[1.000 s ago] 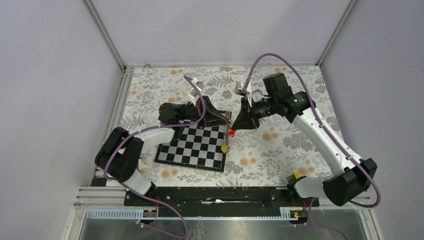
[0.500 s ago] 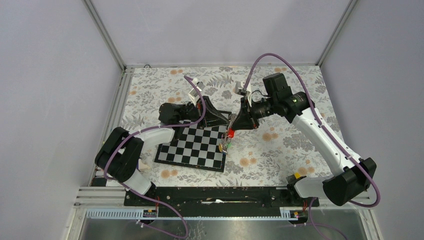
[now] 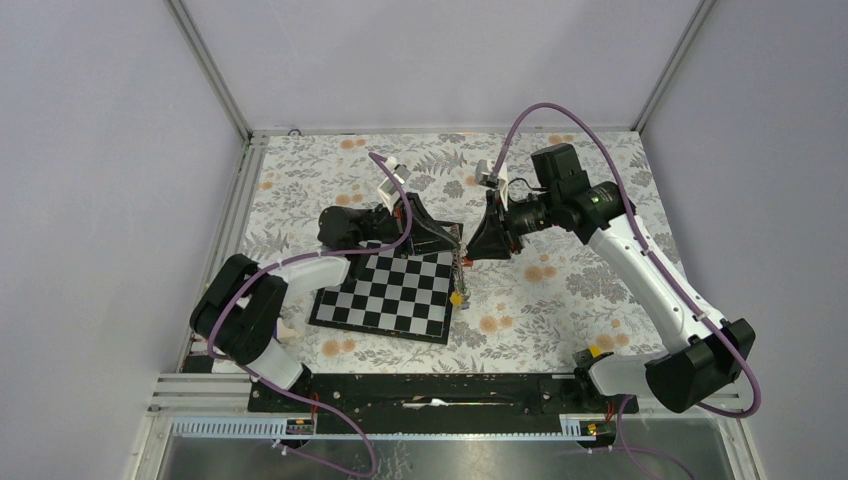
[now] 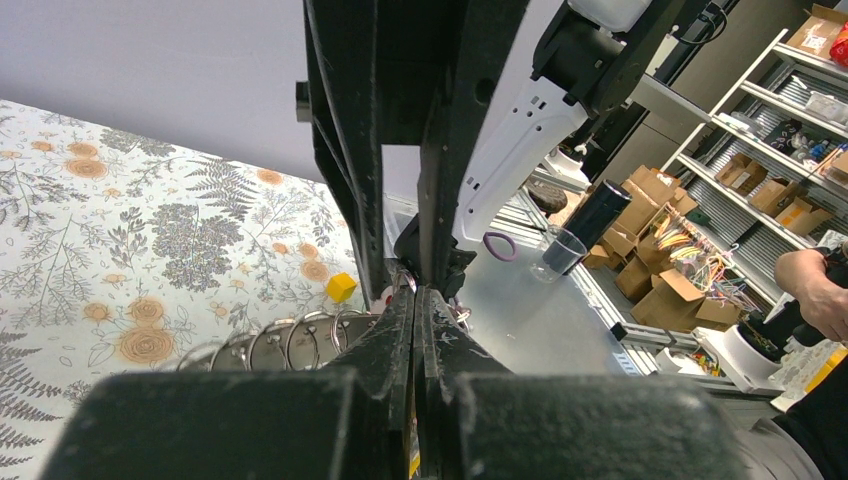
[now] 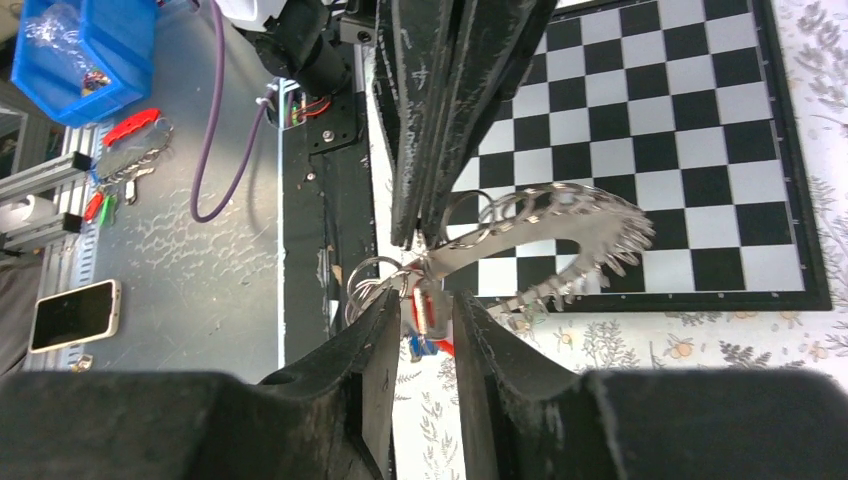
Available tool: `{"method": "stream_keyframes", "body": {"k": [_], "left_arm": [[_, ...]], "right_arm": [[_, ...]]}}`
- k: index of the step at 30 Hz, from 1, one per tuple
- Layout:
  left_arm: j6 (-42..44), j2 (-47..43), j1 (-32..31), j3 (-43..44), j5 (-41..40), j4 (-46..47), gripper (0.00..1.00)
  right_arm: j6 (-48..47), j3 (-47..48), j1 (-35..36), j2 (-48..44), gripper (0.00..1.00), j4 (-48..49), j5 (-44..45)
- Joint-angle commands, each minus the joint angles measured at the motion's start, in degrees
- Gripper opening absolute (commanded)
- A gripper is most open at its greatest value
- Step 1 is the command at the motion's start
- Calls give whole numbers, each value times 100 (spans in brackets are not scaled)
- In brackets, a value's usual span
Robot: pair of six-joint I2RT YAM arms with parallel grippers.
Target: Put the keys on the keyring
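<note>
Opening is the change: the right gripper (image 5: 424, 300), narrow a second ago, now has its fingers spread a little, wider than the red-tagged key (image 5: 426, 314) that hangs in the gap with a blue tag just below it. Seen from above, it has also drawn slightly away from the chessboard's (image 3: 390, 295) far right corner. The red tag that showed at that corner before is no longer plain from overhead. A yellow tag (image 3: 457, 297) dangles just off the board's right edge, with a bit of red still showing above it.

The left gripper (image 4: 415, 292) has not shifted. Its fingers are pressed together on the keyring (image 5: 500, 245) and hold it raised over the board's far right corner. Small rings crowd along the ring's arc.

My reading is that the right arm is letting go of a key it has just worked onto the coil. Whether that key is fully threaded or only hooked at the coil's mouth cannot be told, since the join sits behind the fingers. If it is seated, the bunch should hang from the ring alone once the right arm backs off.
</note>
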Motion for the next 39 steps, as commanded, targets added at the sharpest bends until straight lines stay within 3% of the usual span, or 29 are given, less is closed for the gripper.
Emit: {"method": "stream_keyframes", "body": {"k": [1, 10, 26, 39], "left_arm": [[49, -73, -38, 18, -155, 556, 0], [66, -138, -55, 0, -116, 504, 0], [0, -53, -73, 93, -99, 495, 0], [-14, -37, -82, 106, -63, 495, 0]], "right_arm": [[-122, 299, -115, -212, 34, -34, 58], [-67, 538, -127, 9, 28, -39, -120], [-331, 201, 90, 19, 33, -63, 4], [-326, 126, 240, 106, 29, -23, 119]]}}
